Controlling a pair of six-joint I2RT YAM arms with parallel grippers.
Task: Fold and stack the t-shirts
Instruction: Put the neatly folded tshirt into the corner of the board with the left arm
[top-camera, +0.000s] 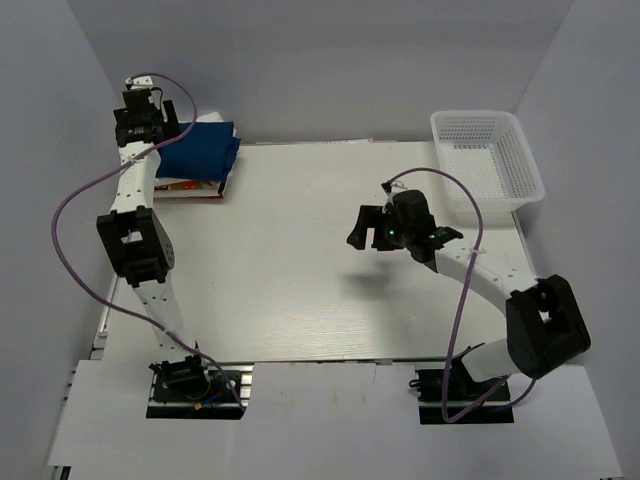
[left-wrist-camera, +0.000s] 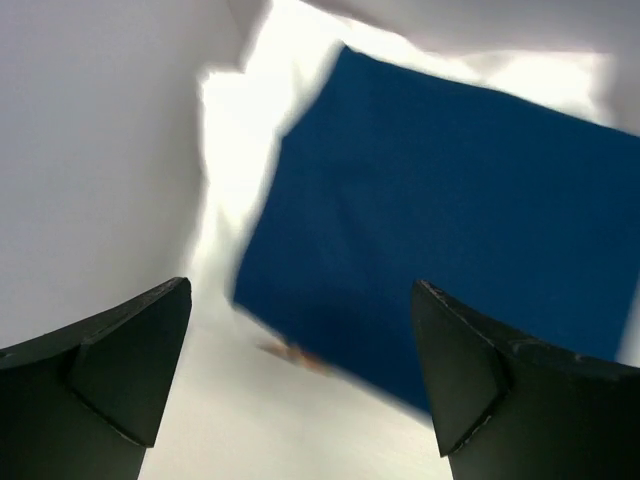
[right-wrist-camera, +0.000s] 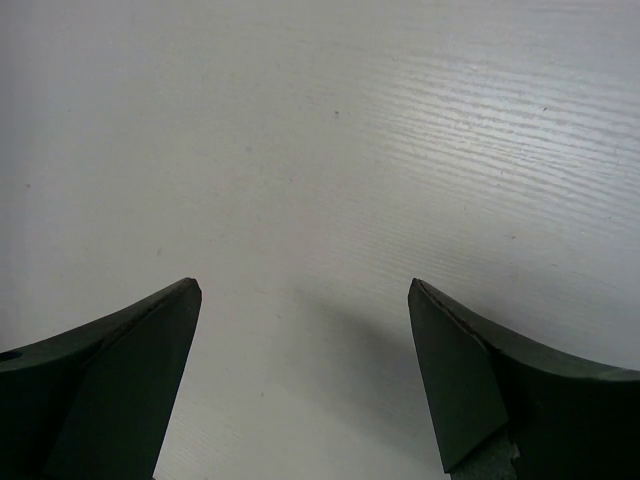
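Note:
A folded navy blue t-shirt (top-camera: 203, 150) lies on top of a small stack at the table's back left corner. Beneath it, the edge of a white folded t-shirt (top-camera: 190, 187) with a reddish print shows. My left gripper (top-camera: 172, 128) hovers at the stack's left end, open and holding nothing. In the left wrist view its fingers (left-wrist-camera: 120, 360) stand wide apart, the gripper (left-wrist-camera: 301, 287) above the navy t-shirt (left-wrist-camera: 450, 220), whose near corner lies between them. My right gripper (top-camera: 365, 228) hangs open over bare table (right-wrist-camera: 330, 150) near the middle, the gripper (right-wrist-camera: 303, 285) empty.
A white plastic mesh basket (top-camera: 525, 175) stands at the back right corner. White walls close in the table on the left, back and right. The left arm's purple cable (top-camera: 75, 205) loops out beside the table's left edge.

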